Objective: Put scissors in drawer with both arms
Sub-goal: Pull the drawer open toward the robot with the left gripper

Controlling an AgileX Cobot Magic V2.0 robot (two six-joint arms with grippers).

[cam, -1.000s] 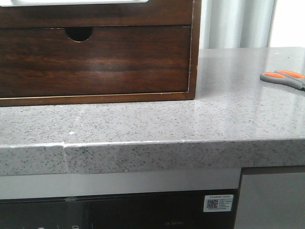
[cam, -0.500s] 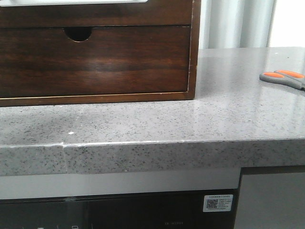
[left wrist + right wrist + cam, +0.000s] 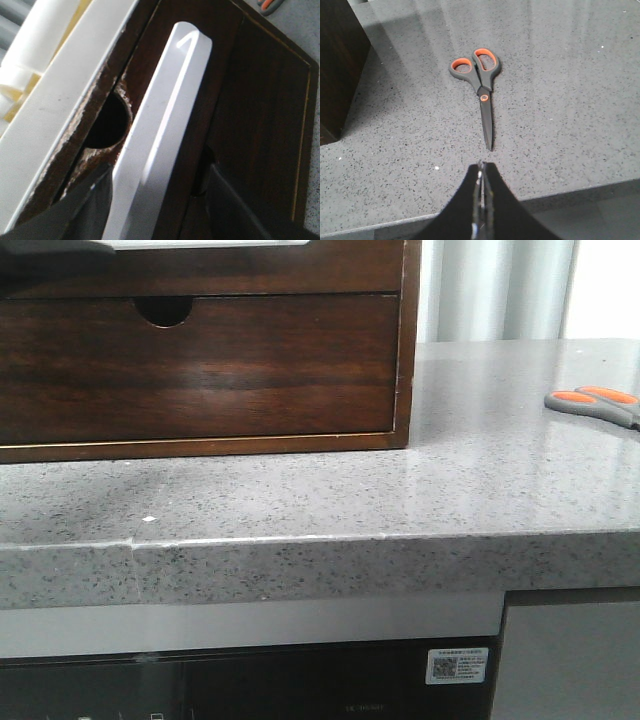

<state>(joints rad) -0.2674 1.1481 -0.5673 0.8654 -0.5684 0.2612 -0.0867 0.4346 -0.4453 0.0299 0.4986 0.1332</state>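
The scissors (image 3: 482,92), grey with orange-lined loops, lie flat on the speckled counter, also visible at the right edge of the front view (image 3: 595,405). My right gripper (image 3: 481,167) is shut and empty, hovering just short of the blade tips. The drawer (image 3: 250,270) is the plain upper front of the dark wood cabinet, with a whitish strip (image 3: 170,115) along its top. My left gripper (image 3: 159,170) is open, one finger (image 3: 75,210) behind that strip and the other finger (image 3: 240,210) in front of the wood face.
Below the drawer sits a second drawer front with a semicircular notch (image 3: 163,310). The cabinet's right side (image 3: 337,75) stands to one side of the scissors. The counter edge (image 3: 320,540) runs along the front, with an appliance panel (image 3: 250,685) beneath.
A dark grey shape has come into the top left corner of the front view, over the drawer's strip. The scissors and cabinet have not moved.
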